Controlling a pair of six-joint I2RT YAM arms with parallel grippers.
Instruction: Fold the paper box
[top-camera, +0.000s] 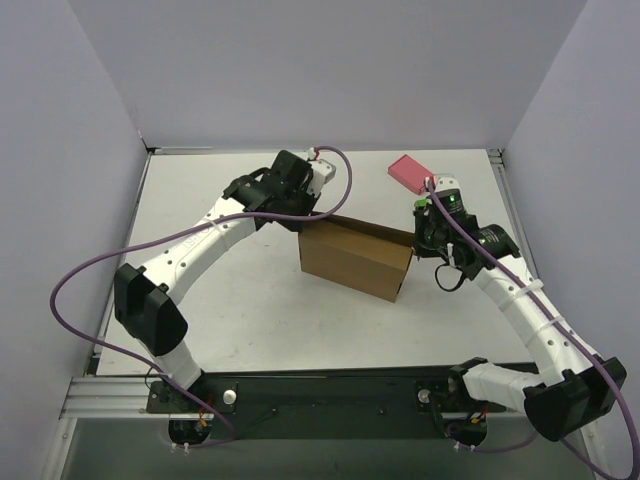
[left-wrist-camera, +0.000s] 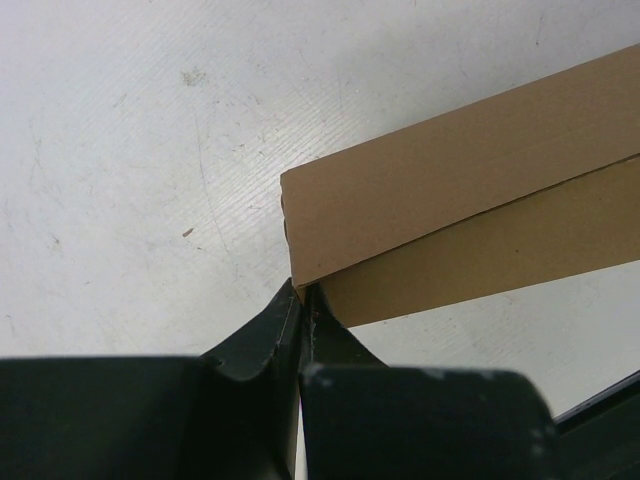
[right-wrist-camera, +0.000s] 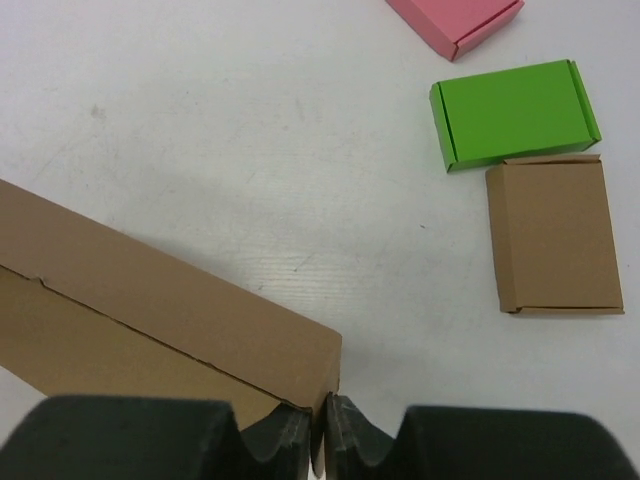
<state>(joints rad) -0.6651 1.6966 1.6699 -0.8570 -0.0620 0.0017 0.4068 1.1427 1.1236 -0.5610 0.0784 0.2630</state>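
Item: paper box (top-camera: 355, 260), brown corrugated mailer, standing as a raised shell at the middle of the worktop (top-camera: 250, 310). Left hand (left-wrist-camera: 303, 300) is clenched thin on its far left top corner and right hand (right-wrist-camera: 325, 412) is pinched on the far right top corner, seemingly to pin both ends of one folded wall while it sets. Pink box (right-wrist-camera: 455, 20), green box (right-wrist-camera: 515, 112) and small brown box (right-wrist-camera: 555, 235) lie apart, unused.

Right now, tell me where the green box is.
Right wrist view, upper right: the green box lies flat on the table between the pink box and the small brown box.
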